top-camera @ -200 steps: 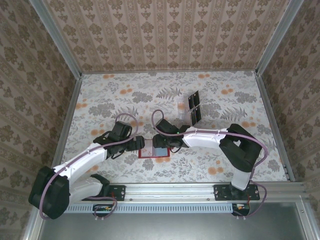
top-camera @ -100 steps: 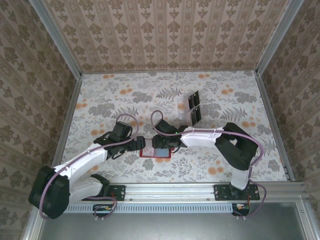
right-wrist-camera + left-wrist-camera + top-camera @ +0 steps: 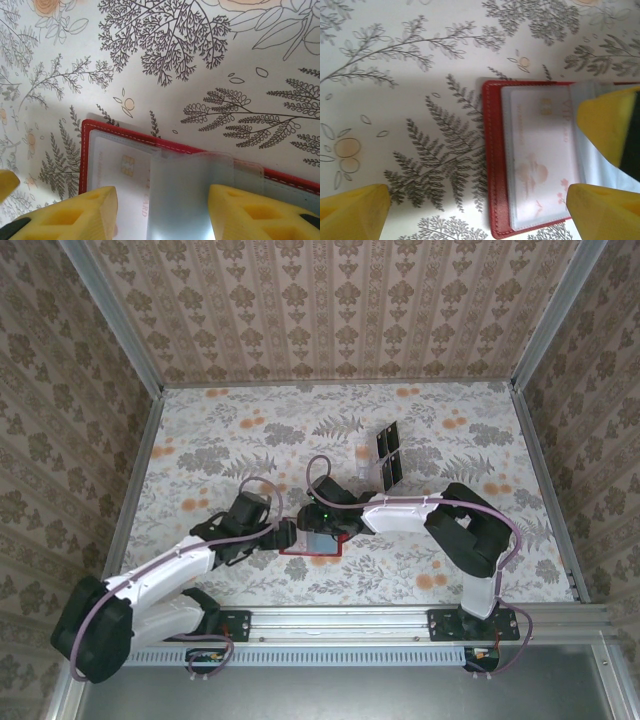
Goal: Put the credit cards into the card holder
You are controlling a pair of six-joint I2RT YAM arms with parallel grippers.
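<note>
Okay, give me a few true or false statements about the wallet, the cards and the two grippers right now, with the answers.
1. The card holder lies open on the table. True.
2. A pale card sits inside it under clear plastic. True.
3. The credit cards lie flat on the card holder. False: they stand in the clear rack farther back on the table, apart from it.
4. The left gripper is clamped shut. False: its fingers are spread wide.
5. The right gripper is over the card holder, fingers apart. True.
</note>
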